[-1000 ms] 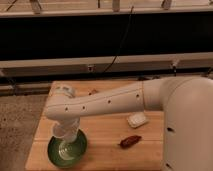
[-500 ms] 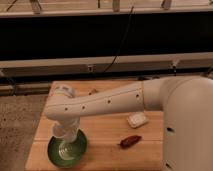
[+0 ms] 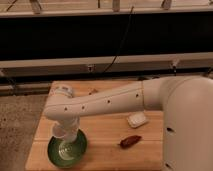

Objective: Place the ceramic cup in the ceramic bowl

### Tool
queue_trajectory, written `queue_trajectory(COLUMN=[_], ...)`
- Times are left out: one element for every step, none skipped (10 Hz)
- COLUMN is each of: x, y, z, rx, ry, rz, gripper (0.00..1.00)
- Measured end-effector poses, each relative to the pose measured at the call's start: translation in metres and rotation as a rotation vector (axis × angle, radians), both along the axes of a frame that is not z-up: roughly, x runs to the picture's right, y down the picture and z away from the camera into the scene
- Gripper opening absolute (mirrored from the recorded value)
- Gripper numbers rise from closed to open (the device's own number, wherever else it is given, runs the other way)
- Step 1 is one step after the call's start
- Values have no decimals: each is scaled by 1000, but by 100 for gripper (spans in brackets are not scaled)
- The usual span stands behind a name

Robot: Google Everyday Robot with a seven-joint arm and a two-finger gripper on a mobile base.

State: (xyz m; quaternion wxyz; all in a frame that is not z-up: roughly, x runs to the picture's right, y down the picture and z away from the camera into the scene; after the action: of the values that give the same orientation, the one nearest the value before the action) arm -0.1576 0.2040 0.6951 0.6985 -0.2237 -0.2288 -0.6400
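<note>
**Q:** Gripper (image 3: 65,133) first: where is it?

**R:** At the end of the white arm (image 3: 107,101), which reaches in from 3 o'clock and bends down at its wrist. It hangs over the ceramic bowl (image 3: 53,152), at about 8 o'clock on the wooden table (image 3: 102,152).

**Q:** Spread, pressed together, or pinching something?

**R:** I cannot tell. The wrist covers it from this side.

**Q:** And the ceramic cup (image 3: 65,144)?

**R:** I cannot make it out; the pale cylinder over the bowl is the wrist.

**Q:** Which way does it point?

**R:** I cannot tell. Which end is the mouth I cannot make out.

**Q:** What else is on the table?

**R:** A flat white rectangular thing (image 3: 137,119) lies at 2 o'clock from the bowl, well apart from it. A reddish-brown lump (image 3: 130,141) lies at 3 o'clock from the bowl, near the white thing but not touching it.
</note>
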Motion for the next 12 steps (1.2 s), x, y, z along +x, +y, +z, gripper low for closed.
queue_trajectory(x=[0,-1,-1,-1,-1,-1,-1,-2,-1,-1,-1,-1], y=[0,0,0,0,0,0,0,0,-1,-1,-1,0], z=[0,0,0,0,0,0,0,0,-1,-1,1,8], rx=[0,0,0,0,0,0,0,1,1,0,-12,-32], ry=[-1,-1,-1,-1,-1,-1,-1,-3,-3,-3,0,-3], rz=[-1,-3,-4,-6,-8,-10,-11,-13,-14,-14,-16,-23], gripper=[3,3,3,3,3,3,3,3,4,8,15,20])
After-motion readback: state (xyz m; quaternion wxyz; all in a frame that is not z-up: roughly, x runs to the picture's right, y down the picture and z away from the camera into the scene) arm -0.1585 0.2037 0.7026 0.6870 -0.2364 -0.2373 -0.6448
